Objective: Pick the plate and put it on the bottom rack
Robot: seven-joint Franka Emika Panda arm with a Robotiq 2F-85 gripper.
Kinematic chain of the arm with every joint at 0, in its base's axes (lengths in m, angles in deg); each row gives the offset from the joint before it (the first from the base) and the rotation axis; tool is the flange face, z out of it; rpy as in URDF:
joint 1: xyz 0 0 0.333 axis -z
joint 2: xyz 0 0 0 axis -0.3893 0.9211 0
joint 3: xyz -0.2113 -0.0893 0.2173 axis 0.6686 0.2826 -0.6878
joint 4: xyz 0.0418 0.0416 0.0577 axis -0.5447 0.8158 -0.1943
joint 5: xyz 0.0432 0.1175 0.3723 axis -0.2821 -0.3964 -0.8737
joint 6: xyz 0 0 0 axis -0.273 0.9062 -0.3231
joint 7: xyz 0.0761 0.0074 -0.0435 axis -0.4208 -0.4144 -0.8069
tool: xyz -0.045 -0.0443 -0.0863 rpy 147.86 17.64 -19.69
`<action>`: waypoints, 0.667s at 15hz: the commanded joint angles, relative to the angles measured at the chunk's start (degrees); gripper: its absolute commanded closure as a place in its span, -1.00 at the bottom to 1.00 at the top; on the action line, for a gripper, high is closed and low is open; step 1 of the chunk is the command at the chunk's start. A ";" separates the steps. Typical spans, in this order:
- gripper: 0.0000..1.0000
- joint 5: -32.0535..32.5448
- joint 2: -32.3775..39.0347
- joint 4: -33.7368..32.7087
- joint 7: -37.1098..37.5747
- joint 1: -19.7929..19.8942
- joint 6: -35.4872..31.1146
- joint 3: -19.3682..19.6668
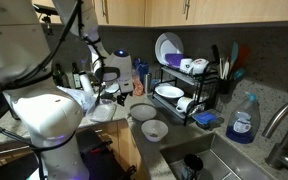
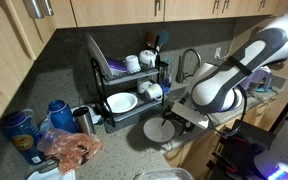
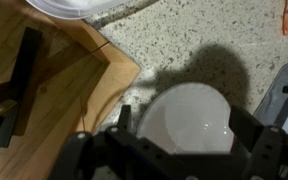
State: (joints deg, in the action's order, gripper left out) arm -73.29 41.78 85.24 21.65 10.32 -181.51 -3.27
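The plate, a small round white dish, lies on the speckled counter and fills the space between my fingers in the wrist view. It also shows in both exterior views. My gripper is open, well above the plate. The gripper is also seen in both exterior views. The bottom rack of the black wire dish rack holds a white plate and a cup.
A deeper white bowl sits near the plate. A white plate and mugs stand on the upper tier. A wooden cabinet shows beside the plate. A red bag, blue bottles, the sink and faucet are nearby.
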 commanded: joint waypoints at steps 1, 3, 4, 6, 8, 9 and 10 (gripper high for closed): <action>-1.00 -3.13 9.08 -3.82 2.50 -0.53 -5.47 -0.65; -1.00 -4.00 12.32 -5.41 3.19 -0.33 -6.58 -0.37; -1.00 -4.50 13.69 -6.12 3.38 -0.23 -6.96 -0.34; -1.00 -5.23 16.23 -7.66 3.65 0.05 -7.16 -0.36; -1.00 -6.55 18.18 -9.03 3.55 0.31 -7.79 -0.53; -1.00 -7.78 19.10 -9.88 3.36 0.57 -8.55 -0.72; -1.00 -8.99 19.74 -10.47 3.41 0.71 -9.33 -0.86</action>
State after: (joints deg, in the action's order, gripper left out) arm -79.02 58.96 77.29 24.02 10.48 -188.04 -3.35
